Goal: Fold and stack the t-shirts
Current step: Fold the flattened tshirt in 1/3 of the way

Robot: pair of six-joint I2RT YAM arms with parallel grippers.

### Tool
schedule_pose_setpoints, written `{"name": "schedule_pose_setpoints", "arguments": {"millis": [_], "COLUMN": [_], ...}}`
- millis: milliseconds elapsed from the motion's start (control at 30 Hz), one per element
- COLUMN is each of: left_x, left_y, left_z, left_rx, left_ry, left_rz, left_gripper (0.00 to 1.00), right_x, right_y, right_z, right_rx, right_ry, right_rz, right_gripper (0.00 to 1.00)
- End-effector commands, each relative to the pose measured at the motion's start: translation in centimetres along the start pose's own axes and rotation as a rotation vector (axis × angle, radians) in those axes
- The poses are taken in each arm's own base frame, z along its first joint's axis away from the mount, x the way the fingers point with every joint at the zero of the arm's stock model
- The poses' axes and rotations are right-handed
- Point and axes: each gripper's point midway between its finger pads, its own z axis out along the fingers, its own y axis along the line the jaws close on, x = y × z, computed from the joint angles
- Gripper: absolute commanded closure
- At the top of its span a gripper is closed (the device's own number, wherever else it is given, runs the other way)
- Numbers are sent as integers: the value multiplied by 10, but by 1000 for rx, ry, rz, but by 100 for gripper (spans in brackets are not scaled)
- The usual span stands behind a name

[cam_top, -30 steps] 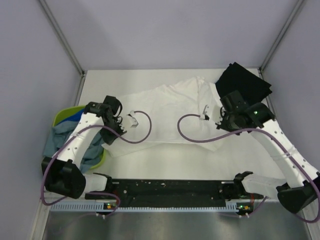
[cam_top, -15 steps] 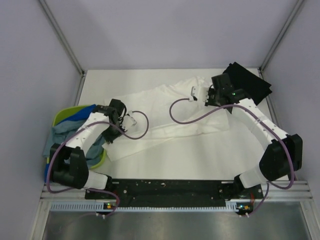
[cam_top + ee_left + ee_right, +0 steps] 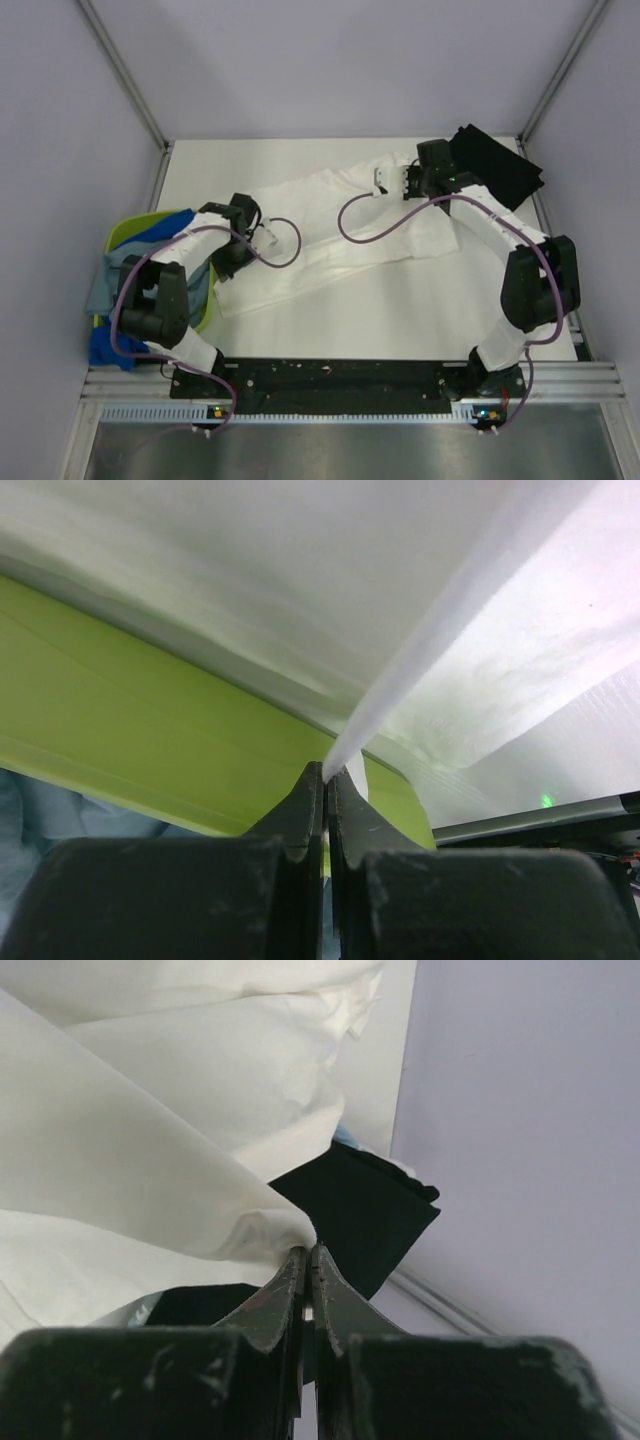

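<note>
No text, label, brand mark or numeral is legible in the 3 views, white t-shirt [image 3: 320, 250] included.

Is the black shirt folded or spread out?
Folded: the black shirt is a compact rectangle with stacked edges at its corner.

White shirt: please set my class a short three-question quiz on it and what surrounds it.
1. True or false: the left end effector and the right end effector are each shut on the white shirt.
2. Which shirt lies at far right in the top view? A. black shirt B. blue shirt C. striped shirt
3. Fill in: the basket is ___ in colour.

Key: 1 true; 2 A; 3 green.
</note>
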Motion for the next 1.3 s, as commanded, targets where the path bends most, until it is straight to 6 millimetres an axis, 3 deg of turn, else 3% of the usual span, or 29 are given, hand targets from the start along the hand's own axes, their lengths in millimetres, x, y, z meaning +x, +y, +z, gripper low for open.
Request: {"name": "schedule_pose_setpoints", "arguments": {"millis": [0, 133, 333, 467, 533, 567, 700, 733, 767, 833, 933, 1033, 1167, 1267], "left_x": [-9, -11, -18, -14, -15, -17, -29, -34, -40, -53, -63, -54, -22, -11], "left_y": [12, 15, 22, 23, 26, 27, 36, 37, 36, 28, -5, -46, -62, -70], "left_z": [0, 2, 0, 3, 2, 0, -16, -24, -31, -46, -66, -62, -34, -24], "left_rx": [-47, -61, -90, -103, -116, -122, -148, -147, -141, -108, 1, 157, 198, 209], "left_ry": [-11, -14, -32, -16, -20, -24, -81, -110, -138, -207, -299, -301, -195, -168], "left_rz": [-21, -23, -29, -38, -45, -51, -79, -80, -76, -53, 51, 155, 198, 221], "left_gripper": [100, 100, 100, 94, 87, 82, 59, 47, 43, 41, 42, 48, 48, 46], "right_x": [-14, -7, -13, -14, -19, -20, -16, -14, -13, -5, -4, 8, 24, 43], "right_y": [-48, -51, -54, -52, -52, -55, -78, -88, -105, -110, -84, -33, 45, 83], "right_z": [-1, 9, 21, 28, 31, 32, 30, 24, 13, -5, -28, -37, -42, -45], "right_rx": [128, 144, 156, 155, 162, 177, 295, 329, 381, 399, 331, 259, 137, 134], "right_ry": [-63, -20, -42, -50, -75, -82, -65, -61, -67, -37, -33, 28, 122, 193], "right_rz": [-34, -34, -13, 2, 40, 69, 318, 413, 539, 766, 1048, 1312, 1617, 1736], "right_gripper": [100, 100, 100, 100, 99, 94, 54, 45, 37, 32, 28, 28, 32, 32]}}
